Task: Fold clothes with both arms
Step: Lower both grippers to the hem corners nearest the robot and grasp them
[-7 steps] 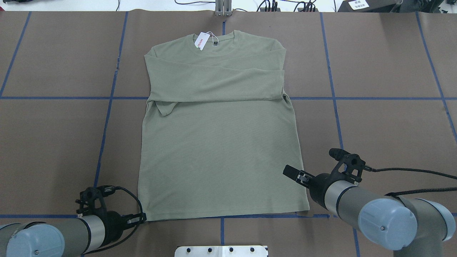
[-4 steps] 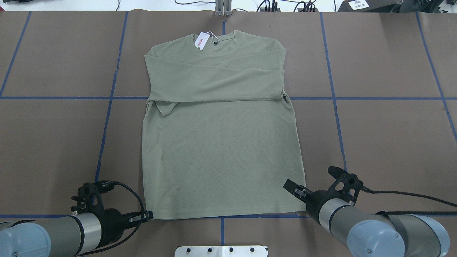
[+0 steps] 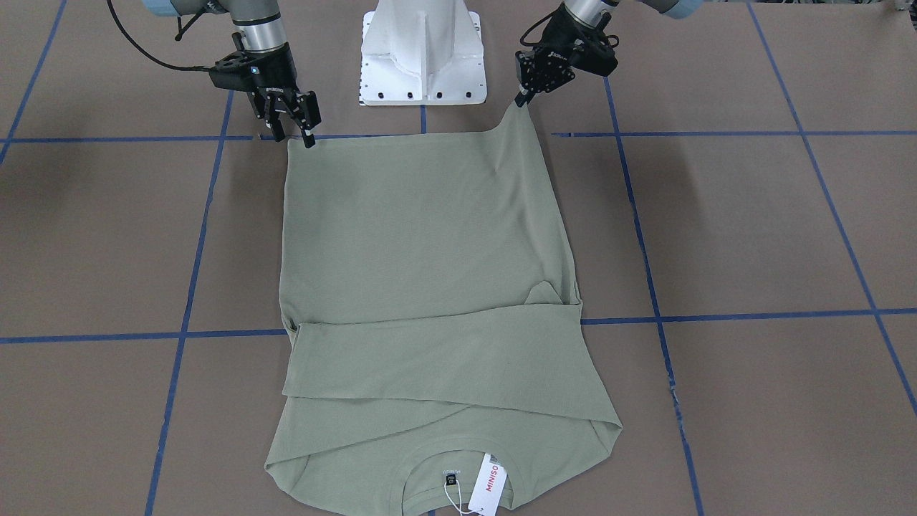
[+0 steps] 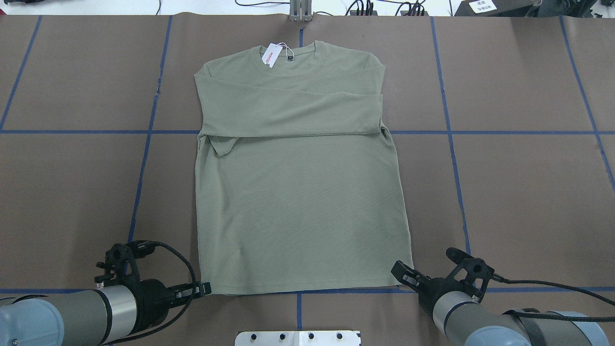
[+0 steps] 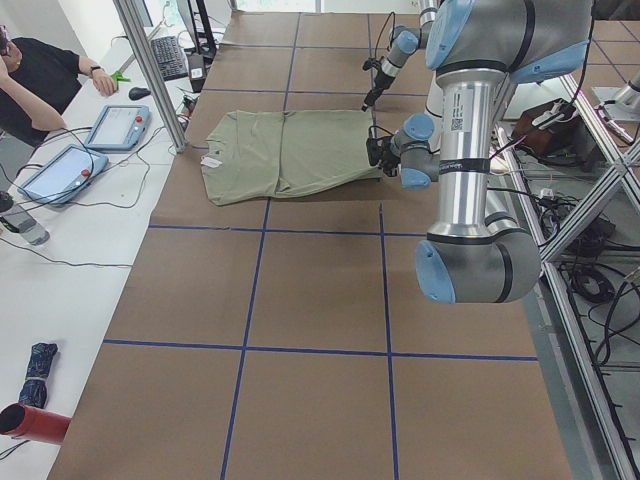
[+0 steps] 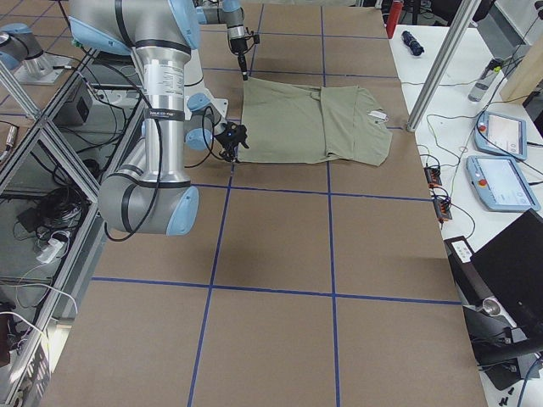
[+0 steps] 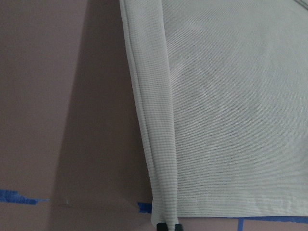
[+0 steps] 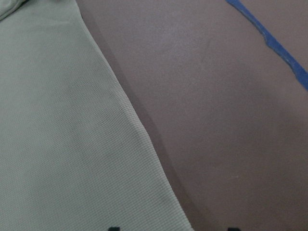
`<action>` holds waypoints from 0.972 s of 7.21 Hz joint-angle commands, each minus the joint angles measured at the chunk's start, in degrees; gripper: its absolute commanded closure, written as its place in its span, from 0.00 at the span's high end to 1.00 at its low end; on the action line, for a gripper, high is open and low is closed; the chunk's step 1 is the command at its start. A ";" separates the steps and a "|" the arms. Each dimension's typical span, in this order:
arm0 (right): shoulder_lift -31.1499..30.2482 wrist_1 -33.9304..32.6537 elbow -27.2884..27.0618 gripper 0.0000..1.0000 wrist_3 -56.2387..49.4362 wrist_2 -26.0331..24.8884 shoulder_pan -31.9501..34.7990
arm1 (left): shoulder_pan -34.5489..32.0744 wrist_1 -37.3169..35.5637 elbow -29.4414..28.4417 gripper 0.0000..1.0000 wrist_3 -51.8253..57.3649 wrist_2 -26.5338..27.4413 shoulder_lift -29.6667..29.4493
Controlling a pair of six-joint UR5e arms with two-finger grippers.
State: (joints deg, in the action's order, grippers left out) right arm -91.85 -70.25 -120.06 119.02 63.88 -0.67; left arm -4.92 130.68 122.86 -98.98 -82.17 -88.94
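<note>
Overhead exterior: L end effector (image 4: 205,288) pinches knit shirt (image 4: 298,192) hem; R end effector (image 4: 401,273) unclenched.

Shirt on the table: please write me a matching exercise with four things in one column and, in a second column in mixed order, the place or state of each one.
Column one:
1. hang tag
2. sleeves
3. left gripper
4. right gripper

Column two:
A. folded across the chest of the shirt
B. jaws open at a hem corner
C. at the neckline
D. jaws shut on a hem corner

Pairs: 1-C, 2-A, 3-D, 4-B.
</note>
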 commanded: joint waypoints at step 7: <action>0.53 -0.06 1.50 0.45 -0.19 -3.66 -1.87 | 0.00 0.10 0.10 0.00 -0.25 -0.10 -0.27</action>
State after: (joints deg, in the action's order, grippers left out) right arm -91.41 -70.31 -118.64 118.82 61.28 -2.32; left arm -4.92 130.78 122.89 -99.19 -82.25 -89.20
